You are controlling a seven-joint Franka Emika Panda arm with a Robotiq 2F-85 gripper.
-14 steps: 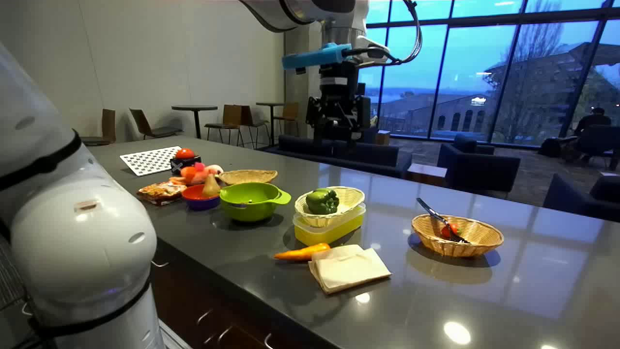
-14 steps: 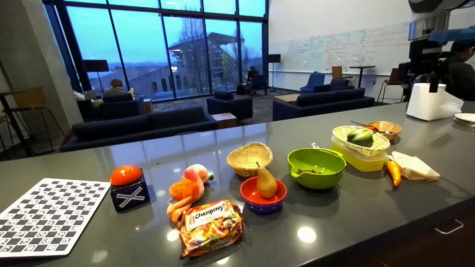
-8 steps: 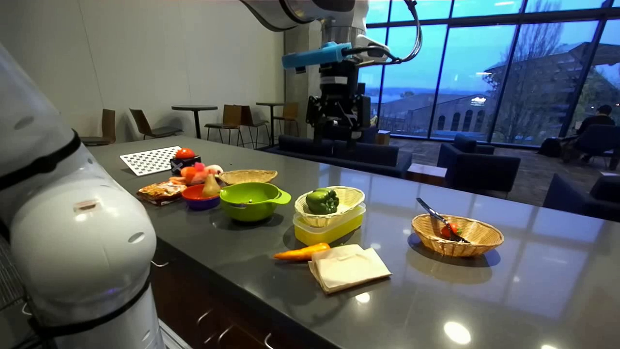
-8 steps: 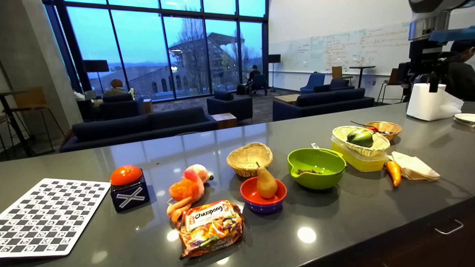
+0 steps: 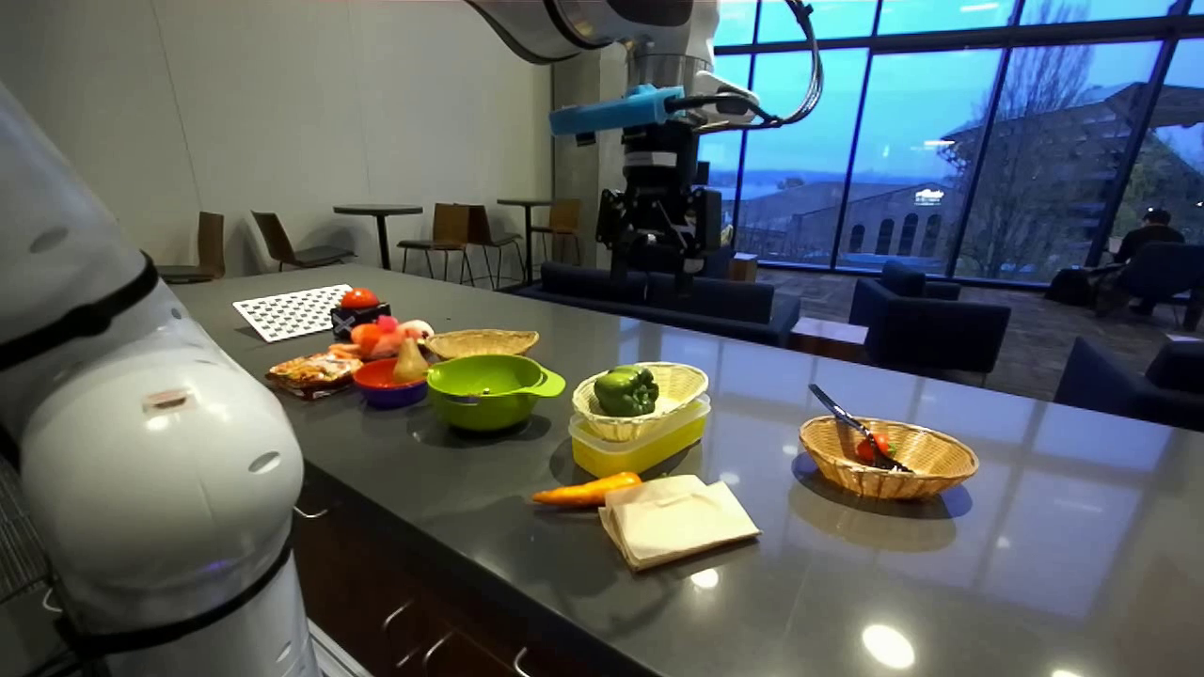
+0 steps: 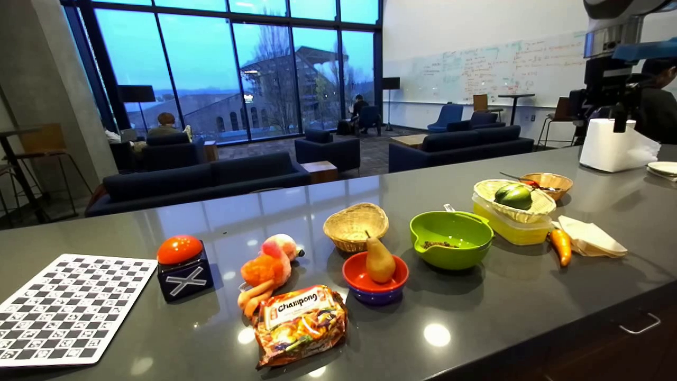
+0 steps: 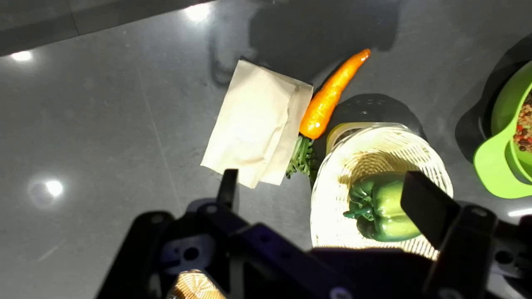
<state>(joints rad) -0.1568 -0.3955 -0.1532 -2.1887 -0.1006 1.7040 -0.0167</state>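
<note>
Robotiq gripper [image 5: 654, 268] is hanging high over the grey countertop [image 5: 470, 489], its fingers [image 7: 430, 209] spread wide with nothing between them — and in the wrist view the green bell pepper [image 7: 384, 211] is showing nearest beneath it. Going left to right in an exterior view, a checkered board [image 5: 292, 312] is lying beside a red-domed button [image 5: 359, 299], a noodle packet [image 5: 315, 373] is resting near a red bowl [image 5: 376, 374] that is holding a pear [image 5: 410, 362], and a green mixing bowl [image 5: 475, 411] is sitting next to them. Farther along, a carrot [image 5: 585, 491] is lying against folded napkins [image 5: 679, 528], the pepper is occupying a cream wicker basket [image 5: 679, 384] atop a yellow container [image 5: 611, 459], and a tan wicker basket [image 5: 851, 478] is cradling a dark utensil [image 5: 837, 406]. Since that cream basket is merely perching on the container, a sideways knock would risk tipping it and rolling the pepper out; one finger is overlapping the pepper in the wrist view, so a descent out of line would risk bruising its skin. White arm links [image 5: 160, 451] are standing at the left edge, the forearm [image 5: 541, 28] is spanning the space overhead, and the wrist [image 5: 663, 68] is pointing straight down, holding the fingers roughly vertical.
</note>
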